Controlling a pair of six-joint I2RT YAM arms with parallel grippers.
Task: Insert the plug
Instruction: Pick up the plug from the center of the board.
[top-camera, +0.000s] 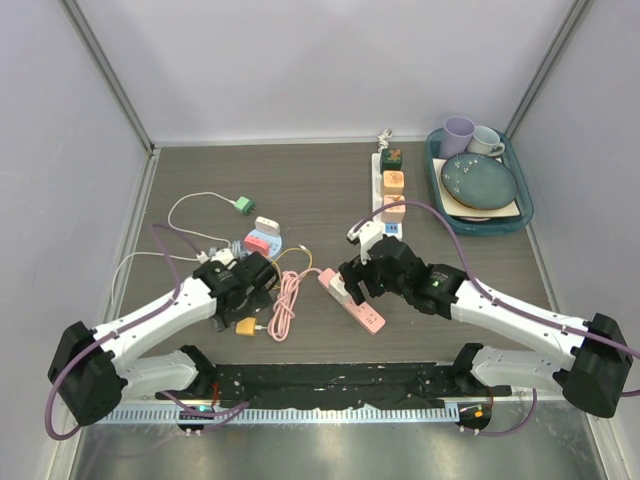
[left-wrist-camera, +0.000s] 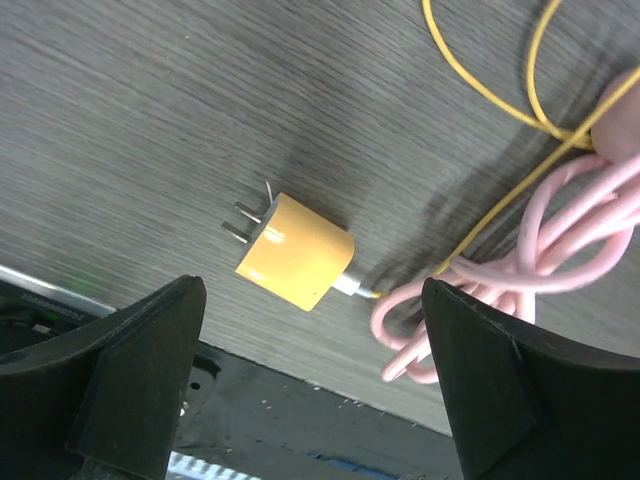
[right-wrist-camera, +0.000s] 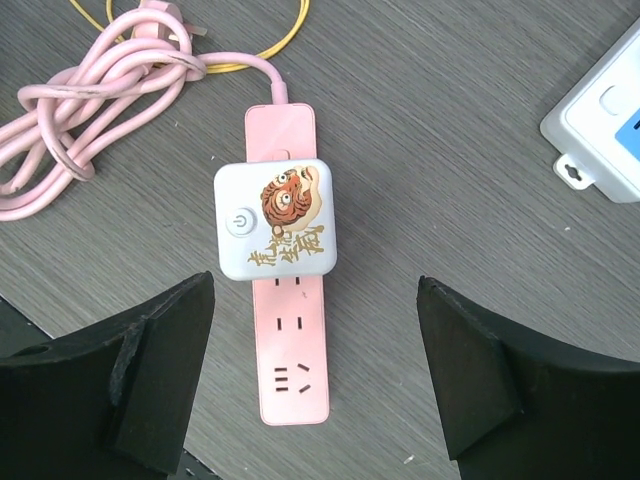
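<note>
A yellow plug (left-wrist-camera: 295, 250) lies on its side on the table, prongs pointing left, with a thin yellow cable (left-wrist-camera: 490, 95) leading off its back. My left gripper (left-wrist-camera: 312, 300) hovers over it, open, one finger on each side and nothing held. From above, the plug (top-camera: 245, 326) sits just in front of the left gripper (top-camera: 245, 292). The pink power strip (right-wrist-camera: 290, 370) lies flat with a white tiger-print adapter (right-wrist-camera: 275, 218) plugged into its middle and free sockets below it. My right gripper (right-wrist-camera: 315, 295) is open above the strip (top-camera: 365, 315), empty.
The strip's pink cord (top-camera: 287, 300) is coiled between the arms. A white power strip (top-camera: 378, 170) holding several plugs lies at the back, its end (right-wrist-camera: 600, 110) near my right gripper. A teal tray (top-camera: 528, 205) with plate and cups stands back right. Loose plugs (top-camera: 262, 240) and a green plug (top-camera: 243, 205) lie left.
</note>
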